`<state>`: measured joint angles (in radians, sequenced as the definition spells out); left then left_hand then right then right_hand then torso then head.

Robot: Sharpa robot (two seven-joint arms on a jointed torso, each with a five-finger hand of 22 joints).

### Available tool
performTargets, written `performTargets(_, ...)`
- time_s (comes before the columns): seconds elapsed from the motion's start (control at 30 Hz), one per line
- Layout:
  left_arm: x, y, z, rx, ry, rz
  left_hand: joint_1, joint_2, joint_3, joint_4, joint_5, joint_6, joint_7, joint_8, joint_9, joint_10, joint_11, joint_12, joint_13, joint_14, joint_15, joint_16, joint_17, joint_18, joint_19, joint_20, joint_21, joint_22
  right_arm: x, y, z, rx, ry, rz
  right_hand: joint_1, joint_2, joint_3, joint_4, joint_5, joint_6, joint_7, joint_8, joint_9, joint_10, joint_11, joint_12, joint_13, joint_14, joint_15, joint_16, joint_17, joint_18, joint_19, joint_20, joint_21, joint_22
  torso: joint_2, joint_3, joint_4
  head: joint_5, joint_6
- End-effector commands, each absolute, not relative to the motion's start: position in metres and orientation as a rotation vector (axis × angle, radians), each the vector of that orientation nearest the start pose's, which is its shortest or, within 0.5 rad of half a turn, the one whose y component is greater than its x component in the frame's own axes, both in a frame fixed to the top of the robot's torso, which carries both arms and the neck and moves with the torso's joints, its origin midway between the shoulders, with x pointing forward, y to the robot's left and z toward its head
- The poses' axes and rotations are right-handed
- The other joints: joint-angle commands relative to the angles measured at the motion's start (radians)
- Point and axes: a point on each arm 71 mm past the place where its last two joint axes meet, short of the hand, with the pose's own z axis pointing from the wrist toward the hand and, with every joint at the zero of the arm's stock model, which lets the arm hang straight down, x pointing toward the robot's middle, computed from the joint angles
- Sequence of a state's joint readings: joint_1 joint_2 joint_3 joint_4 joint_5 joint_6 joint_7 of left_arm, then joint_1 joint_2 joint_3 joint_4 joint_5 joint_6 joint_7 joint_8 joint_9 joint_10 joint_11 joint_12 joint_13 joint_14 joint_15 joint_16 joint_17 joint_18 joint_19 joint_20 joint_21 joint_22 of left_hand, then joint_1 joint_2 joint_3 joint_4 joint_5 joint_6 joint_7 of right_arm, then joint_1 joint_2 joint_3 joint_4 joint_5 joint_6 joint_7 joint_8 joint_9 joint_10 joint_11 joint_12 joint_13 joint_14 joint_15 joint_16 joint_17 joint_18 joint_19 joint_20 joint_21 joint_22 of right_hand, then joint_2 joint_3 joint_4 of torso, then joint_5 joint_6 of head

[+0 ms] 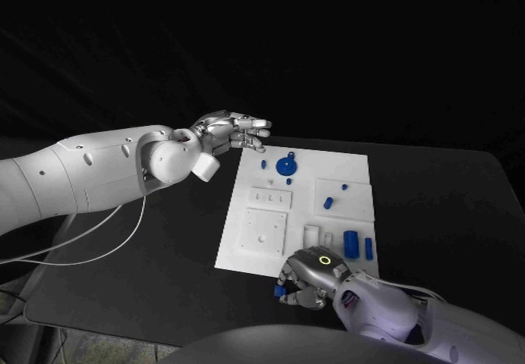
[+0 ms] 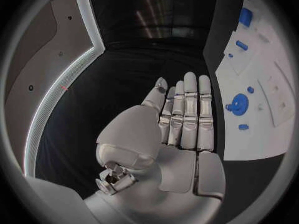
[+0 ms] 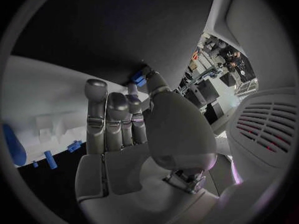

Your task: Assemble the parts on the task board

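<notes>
Pinching a blue part, right hand curls.

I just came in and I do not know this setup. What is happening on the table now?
A robot is assembling small blue parts on a white task board at a black table. Its right hand, at the board's near edge, pinches a small blue part in its fingertips. Its left hand hovers by the board's far left corner, fingers straight and holding nothing. A round blue part and several other blue pieces are on the board.

Blue parts, white task board, black table.
</notes>
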<state>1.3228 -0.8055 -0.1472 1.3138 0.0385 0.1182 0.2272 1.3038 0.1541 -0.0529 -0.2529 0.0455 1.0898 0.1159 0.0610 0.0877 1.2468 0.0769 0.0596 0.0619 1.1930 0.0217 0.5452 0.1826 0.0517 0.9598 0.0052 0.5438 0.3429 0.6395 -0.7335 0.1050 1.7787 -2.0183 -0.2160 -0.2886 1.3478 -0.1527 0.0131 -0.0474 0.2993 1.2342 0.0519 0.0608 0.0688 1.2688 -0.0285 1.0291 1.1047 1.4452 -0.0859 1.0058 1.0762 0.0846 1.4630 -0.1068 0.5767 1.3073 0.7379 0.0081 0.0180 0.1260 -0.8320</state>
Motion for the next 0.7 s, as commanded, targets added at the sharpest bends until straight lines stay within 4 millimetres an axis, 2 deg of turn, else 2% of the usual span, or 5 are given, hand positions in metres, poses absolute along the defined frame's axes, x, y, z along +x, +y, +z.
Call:
performTargets(0.03, 0.5225, 0.2317, -0.1738, -1.056, 1.734, -1.674, 0.0, -0.012, -0.001, 0.003, 0.004, 0.001, 0.001, 0.003, -0.001, -0.006, 0.0, 0.001, 0.0, 0.002, 0.005, -0.004, -0.002, -0.014, 0.01, 0.0, -0.004, -0.002, 0.3131, -0.0824, -0.314, -0.476, 1.789, 0.76, -0.002, 0.001, 0.009, -0.003, -0.008, 0.002, 0.003, 0.002, -0.001, 0.0, 0.002, -0.003, -0.001, 0.004, 0.002, -0.004, -0.001, -0.018, 0.05, 0.001, -0.005, 0.063, 0.0, 0.0001, 0.0003, 0.0, 0.0)
performTargets(0.27, 0.5223, 0.2316, -0.1742, -1.055, 1.74, -1.672, 0.001, -0.013, -0.001, 0.003, 0.004, 0.0, 0.002, 0.003, -0.001, -0.007, 0.0, 0.001, 0.0, 0.002, 0.005, -0.005, -0.002, -0.014, 0.01, 0.0, -0.006, -0.002, 0.3126, -0.081, -0.3148, -0.479, 1.784, 0.764, 0.01, 0.007, 0.069, -0.045, -0.026, 0.005, 0.004, 0.001, -0.001, -0.001, 0.002, -0.003, -0.001, 0.005, 0.002, -0.003, 0.0, -0.018, 0.05, 0.001, -0.005, 0.064, 0.0, 0.0002, -0.0002, 0.0, 0.001)
performTargets(0.37, 0.5223, 0.2317, -0.1743, -1.055, 1.742, -1.671, 0.001, -0.013, -0.001, 0.003, 0.004, 0.0, 0.002, 0.003, -0.001, -0.007, 0.0, 0.001, 0.0, 0.002, 0.005, -0.005, -0.002, -0.014, 0.01, 0.0, -0.006, -0.002, 0.3124, -0.0811, -0.3148, -0.477, 1.779, 0.766, 0.013, 0.0, 0.182, -0.095, -0.077, 0.005, 0.006, 0.0, -0.003, -0.004, 0.006, -0.004, -0.001, 0.004, 0.002, -0.004, 0.001, -0.016, 0.049, 0.001, -0.005, 0.064, 0.0, 0.0, 0.0003, 0.0, 0.001)
performTargets(0.47, 0.5222, 0.2319, -0.1744, -1.054, 1.744, -1.67, 0.001, -0.013, -0.001, 0.003, 0.004, 0.0, 0.002, 0.003, -0.001, -0.007, 0.0, 0.001, 0.0, 0.002, 0.005, -0.005, -0.002, -0.014, 0.01, 0.0, -0.006, -0.002, 0.3123, -0.0812, -0.3146, -0.476, 1.774, 0.77, -0.029, -0.022, 0.315, -0.153, -0.06, -0.007, 0.013, 0.003, -0.003, -0.005, 0.008, -0.003, -0.001, 0.004, 0.003, -0.004, 0.001, -0.012, 0.048, 0.001, -0.005, 0.065, 0.0, 0.0006, -0.0001, 0.001, 0.003)
performTargets(0.7, 0.5218, 0.2319, -0.1748, -1.053, 1.753, -1.669, 0.0, -0.014, -0.002, 0.004, 0.004, -0.003, 0.003, 0.002, -0.002, -0.009, 0.002, 0.001, 0.0, 0.001, 0.006, -0.006, -0.002, -0.014, 0.01, 0.001, -0.008, -0.004, 0.3122, -0.0822, -0.3151, -0.474, 1.776, 0.779, -0.065, -0.027, 0.379, -0.2, -0.009, -0.04, 0.024, 0.001, -0.004, -0.011, 0.011, -0.008, -0.007, 0.001, 0.006, -0.009, -0.002, -0.007, 0.045, 0.004, -0.002, 0.066, 0.0, 0.0006, -0.0006, 0.002, 0.005)
